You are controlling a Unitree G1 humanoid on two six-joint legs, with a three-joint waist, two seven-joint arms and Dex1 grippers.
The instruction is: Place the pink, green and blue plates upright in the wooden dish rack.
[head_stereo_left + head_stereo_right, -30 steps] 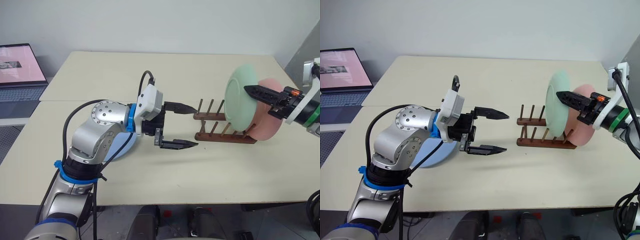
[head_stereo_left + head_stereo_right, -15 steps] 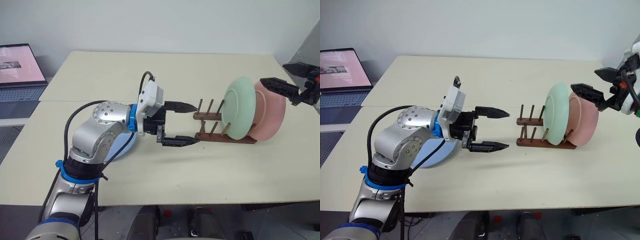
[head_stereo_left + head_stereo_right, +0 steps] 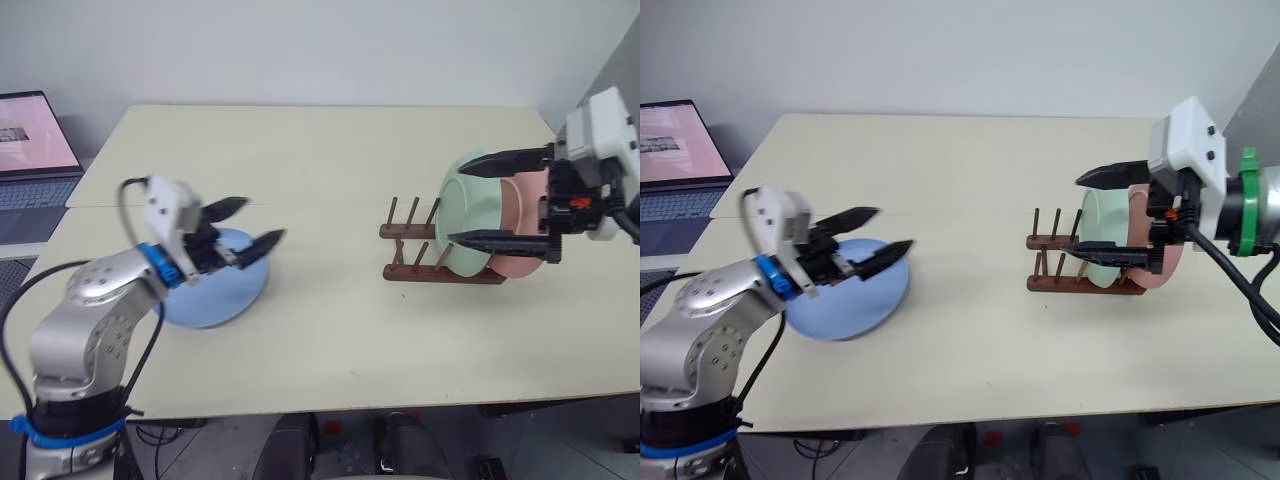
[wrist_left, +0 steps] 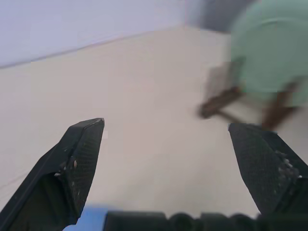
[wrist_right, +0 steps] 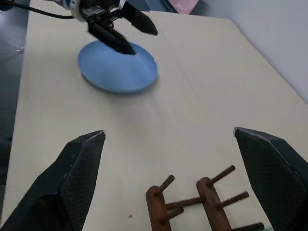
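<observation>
Nearest the robot, the left gripper (image 3: 243, 226) hangs with its jaws spread wide and nothing between them, its fingertips over the far rim of the blue plate (image 3: 215, 290). That plate lies flat on the table (image 3: 330, 330), under and behind the jaws, close to the near-left part of the tabletop. Ahead of those jaws runs a broad bare stretch of table all the way to the rack (image 3: 415, 255), with nothing standing in it.

The right gripper (image 3: 484, 200) is also wide open and empty. It points left across the scene, one finger above and one below, and the green plate (image 3: 462, 210) shows between and just behind them; whether a finger touches the plate cannot be told. The green plate stands upright in the rack's right-hand slots, and the pink plate (image 3: 520, 225) stands upright just behind it at the rack's right end. The pegs on the rack's left side, toward the left gripper, are free.

Beyond the rack the table lies bare up to its far edge at the wall. A laptop (image 3: 30, 150) sits off the table's left edge.
</observation>
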